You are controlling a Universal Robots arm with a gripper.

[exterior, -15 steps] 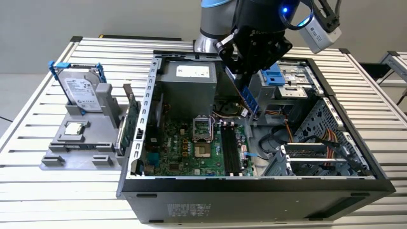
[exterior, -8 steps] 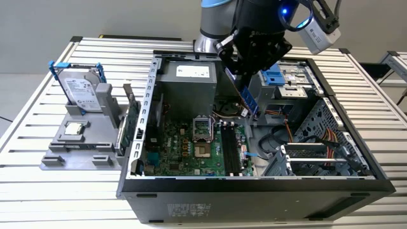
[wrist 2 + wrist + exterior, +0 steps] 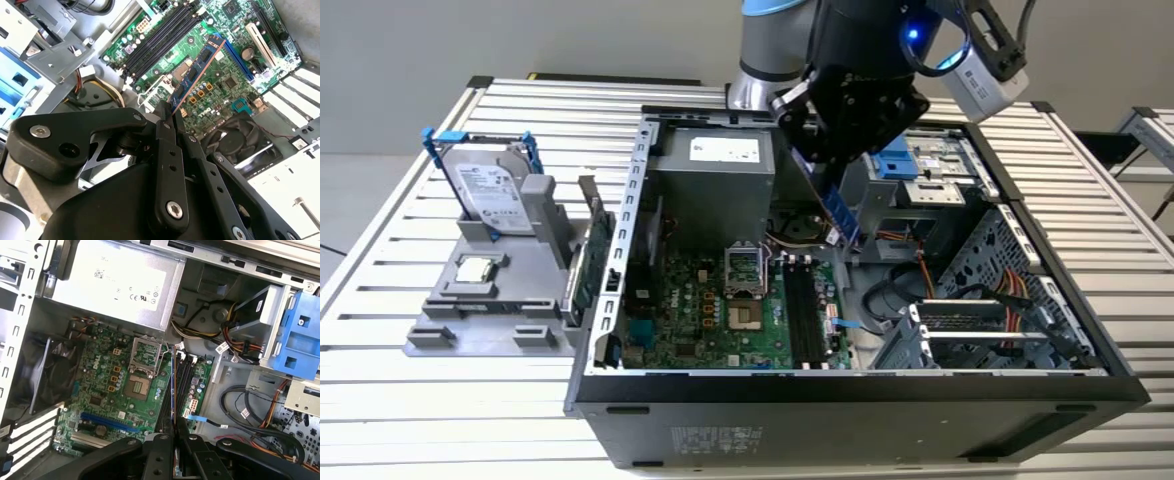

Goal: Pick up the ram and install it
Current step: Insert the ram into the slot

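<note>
Black two-fingered end effector (image 3: 822,168) was clamped shut on the middle of the ram (image 3: 842,215), a long, narrow blue-green circuit-board stick with small black chips. The stick hung tilted inside the open black computer case (image 3: 854,400), which lay on the slatted metal surface (image 3: 440,400). Its lower end was near the far end of the black memory slots (image 3: 803,310) on the green motherboard (image 3: 700,300), not seated. In the first wrist view the ram (image 3: 173,385) showed edge-on, at an angle to the slots (image 3: 186,385).
</note>
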